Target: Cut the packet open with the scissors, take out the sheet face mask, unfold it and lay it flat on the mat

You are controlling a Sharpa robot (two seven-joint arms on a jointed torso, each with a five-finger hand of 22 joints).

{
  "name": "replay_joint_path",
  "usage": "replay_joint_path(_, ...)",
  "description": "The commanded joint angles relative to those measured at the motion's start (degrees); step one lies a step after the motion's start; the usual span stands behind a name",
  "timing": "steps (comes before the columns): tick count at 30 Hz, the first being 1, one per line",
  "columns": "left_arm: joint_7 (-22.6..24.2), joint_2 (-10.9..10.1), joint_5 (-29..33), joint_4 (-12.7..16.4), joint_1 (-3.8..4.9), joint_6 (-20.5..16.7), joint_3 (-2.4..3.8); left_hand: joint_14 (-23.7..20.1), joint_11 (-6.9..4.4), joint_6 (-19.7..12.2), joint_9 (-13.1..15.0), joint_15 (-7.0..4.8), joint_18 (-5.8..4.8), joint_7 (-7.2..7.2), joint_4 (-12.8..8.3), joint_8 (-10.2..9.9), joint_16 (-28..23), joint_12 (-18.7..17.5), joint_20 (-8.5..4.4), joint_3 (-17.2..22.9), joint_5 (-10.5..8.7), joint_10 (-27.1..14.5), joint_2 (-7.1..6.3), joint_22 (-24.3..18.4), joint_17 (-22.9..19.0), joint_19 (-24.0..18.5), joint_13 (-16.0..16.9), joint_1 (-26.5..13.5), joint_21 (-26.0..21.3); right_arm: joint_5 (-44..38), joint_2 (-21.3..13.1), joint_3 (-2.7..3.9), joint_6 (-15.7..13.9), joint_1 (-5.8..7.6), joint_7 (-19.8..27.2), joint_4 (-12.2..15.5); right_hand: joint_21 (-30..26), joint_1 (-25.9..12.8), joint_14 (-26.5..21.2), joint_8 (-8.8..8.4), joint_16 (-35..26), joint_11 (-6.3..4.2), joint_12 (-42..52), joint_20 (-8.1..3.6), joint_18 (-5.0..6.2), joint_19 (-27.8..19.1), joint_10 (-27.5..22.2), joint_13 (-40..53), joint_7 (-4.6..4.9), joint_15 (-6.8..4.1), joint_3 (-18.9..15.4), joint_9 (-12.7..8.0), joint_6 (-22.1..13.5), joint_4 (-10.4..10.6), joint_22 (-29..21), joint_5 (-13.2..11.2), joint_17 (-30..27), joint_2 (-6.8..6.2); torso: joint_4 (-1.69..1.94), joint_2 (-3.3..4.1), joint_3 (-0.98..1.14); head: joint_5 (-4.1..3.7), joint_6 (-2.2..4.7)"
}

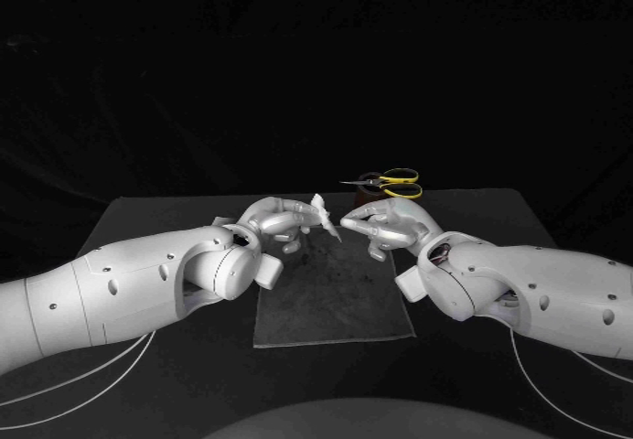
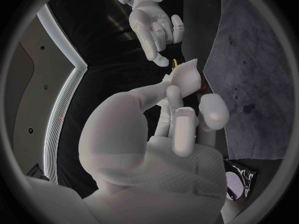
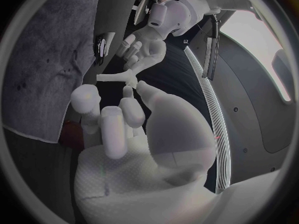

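mask [image 1: 321, 211]: small white piece, held up in the air over the far end of the mat [image 1: 330, 306]
left hand [image 1: 280, 219]: above the mat's far-left corner, thumb and fingertips pinched on the mask
right hand [image 1: 385, 224]: above the mat's far-right corner, fingertips just short of the mask, no grip on it
scissors [image 1: 388, 183]: yellow handles, on the bench [image 1: 158, 219] just past the mat's far edge

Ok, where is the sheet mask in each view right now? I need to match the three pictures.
Head view: the sheet mask, white and folded, stands between the left hand and the right hand, above the far end of the mat.
Left wrist view: the sheet mask sits at the left hand's fingertips, beside the mat's edge.
Right wrist view: a white strip between both hands.
Shared landmark: the grey mat.
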Motion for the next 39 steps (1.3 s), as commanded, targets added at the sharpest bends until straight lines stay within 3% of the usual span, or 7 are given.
replay_joint_path(1, 0.4, 0.1, 0.3, 0.1, 0.05, 0.1, 0.06, 1.5, 0.01, 0.5, 4.3, -0.48, -0.46, -0.01, 0.0, 1.8, 0.3, 0.2, 0.09, 0.3, 0.24, 0.4, -0.03, 0.1, 3.1, 0.3, 0.1, -0.6, 0.3, -5.0, 0.6, 0.03, -0.9, -0.03, -4.9, 0.2, 0.5, 0.1, 2.6, 0.11, 0.4, -0.11, 0.5, 0.05, -0.11, 0.5, 0.5, 0.3, 0.00, -0.59, -0.4, -0.1, 0.4, 0.0, 1.7, 0.1, 3.5, -0.24, 0.11, 0.01, -0.07, -0.14, 0.01)
replay_joint_path(13, 0.2, 0.2, 0.3, 0.2, 0.05, 0.3, 0.06, 1.6, 0.01, 0.5, 4.4, -0.49, -0.46, -0.01, 0.0, 1.8, 0.3, 0.3, 0.08, 0.3, 0.23, 0.5, -0.04, 0.1, 3.2, 0.3, 0.2, -0.7, 0.3, -7.3, 3.3, 0.01, -2.6, -0.03, -8.2, -1.2, 1.9, 0.0, 3.0, -0.16, 0.9, -0.32, 1.6, -0.18, -0.36, 1.5, 1.5, 1.0, -0.20, -0.82, -0.9, -0.3, 0.9, 0.3, 2.2, 0.1, 4.2, -0.43, 0.12, 0.04, -0.10, -0.04, -0.15)
replay_joint_path(25, -0.2, 0.2, 0.3, 0.2, 0.05, 0.5, 0.06, 1.5, 0.02, 0.5, 4.4, -0.49, -0.44, -0.02, 0.0, 1.9, 0.3, 0.3, 0.07, 0.4, 0.22, 0.5, -0.04, 0.0, 3.1, 0.2, 0.1, -0.8, 0.3, -6.3, 4.4, 0.03, -4.1, -0.03, -6.0, -1.2, 1.6, 0.3, 3.0, -0.74, 0.8, -0.27, 1.8, -0.27, -0.33, 1.5, 1.7, 1.1, -0.09, -0.83, -1.2, -0.6, 0.5, 0.1, 2.1, 0.1, 4.0, -0.85, 0.06, 0.06, 0.01, 0.11, -0.21)
replay_joint_path(39, -0.5, 0.3, 0.2, 0.3, 0.05, 0.7, 0.06, 1.5, 0.01, 0.5, 4.5, -0.49, -0.46, -0.03, 0.0, 1.9, 0.3, 0.3, 0.05, 0.4, 0.22, 0.5, -0.03, 0.1, 3.1, 0.3, 0.0, -0.9, 0.3, -5.4, 5.0, 0.10, -5.2, -0.03, -4.8, -1.5, 1.0, 0.4, 3.0, -1.48, 0.5, -0.02, 1.4, -0.22, -0.28, 1.3, 1.4, 0.9, 0.22, -0.65, -1.8, -1.0, 0.1, 0.1, 1.9, 0.1, 3.8, -1.61, 0.07, 0.07, -0.06, 0.03, -0.36)
